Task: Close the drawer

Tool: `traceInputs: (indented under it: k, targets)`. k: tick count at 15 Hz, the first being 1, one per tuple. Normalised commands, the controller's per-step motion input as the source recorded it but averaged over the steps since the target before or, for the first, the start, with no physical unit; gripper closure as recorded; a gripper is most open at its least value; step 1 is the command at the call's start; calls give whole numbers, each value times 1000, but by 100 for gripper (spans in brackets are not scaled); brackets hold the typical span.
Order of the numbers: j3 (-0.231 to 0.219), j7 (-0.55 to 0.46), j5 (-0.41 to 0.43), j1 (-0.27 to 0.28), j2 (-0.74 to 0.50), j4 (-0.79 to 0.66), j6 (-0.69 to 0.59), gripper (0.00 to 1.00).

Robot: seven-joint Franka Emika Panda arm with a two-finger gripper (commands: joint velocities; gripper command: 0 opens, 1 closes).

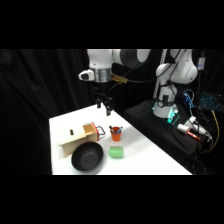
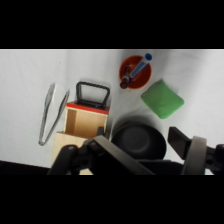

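Gripper [image 1: 105,107] hangs above the table [image 1: 145,155], fingers spread apart and holding nothing. Below it the drawer [image 2: 87,117] stands pulled out of the pale wooden box [image 1: 72,137], black handle [image 2: 92,94] forward. Black bowl [image 2: 137,140] just beside; tongs [image 2: 50,115], orange cup [image 2: 135,72], green block [image 2: 161,98] nearby.

Small tan wooden drawer [image 1: 90,133] [image 2: 86,121], pulled out of a pale wooden box [image 1: 71,139] [image 2: 62,141] and standing open. Open top showing an empty tan inside in the wrist view. Red strip along the front edge. Black metal loop handle [image 1: 101,131] [image 2: 92,93] on the front face, pointing away from the box. Box resting on the white table [image 1: 145,155] [image 2: 25,80], drawer sticking out toward the table's middle.
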Motion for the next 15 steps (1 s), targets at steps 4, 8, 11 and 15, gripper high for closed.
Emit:
traceInputs:
  k: [4, 8, 11, 15]
  targets:
    - [-18, 79, -6, -35, 31, 9, 80, 0]
    - [-61, 123, -15, -78, 48, -17, 184, 0]
    - [-61, 55, 73, -86, 25, -89, 248, 0]
    - [-39, -9, 156, -74, -7, -217, 365, 0]
